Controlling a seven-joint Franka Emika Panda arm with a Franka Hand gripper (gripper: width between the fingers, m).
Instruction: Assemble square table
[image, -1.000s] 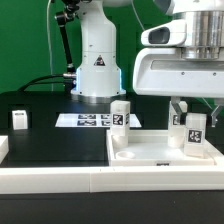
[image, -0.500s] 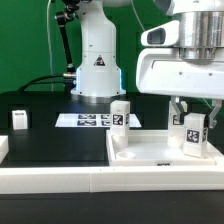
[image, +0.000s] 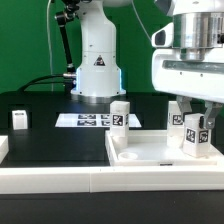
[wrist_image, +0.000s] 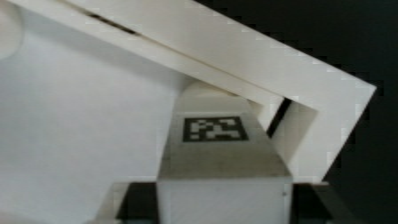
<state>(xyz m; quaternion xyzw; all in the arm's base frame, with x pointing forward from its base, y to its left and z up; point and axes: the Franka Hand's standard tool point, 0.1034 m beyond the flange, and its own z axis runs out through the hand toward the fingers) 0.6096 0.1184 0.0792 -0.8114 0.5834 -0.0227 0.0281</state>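
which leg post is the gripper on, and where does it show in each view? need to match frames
Exterior view: leg post upright at the exterior view's right, by the table top corner, tag facing the camera.
Wrist view: leg post in mid-picture, tag visible, table top behind it.
Shared landmark: the table top's white raised rim next to the post.

Marker board (image: 85, 120) lies flat on black table (image: 50, 140).

The leg post (image: 196, 134) partly hides the hand (image: 194, 122) in the exterior view, whose top edge crops the arm (image: 195, 70). The wrist view cuts off one end of the post.
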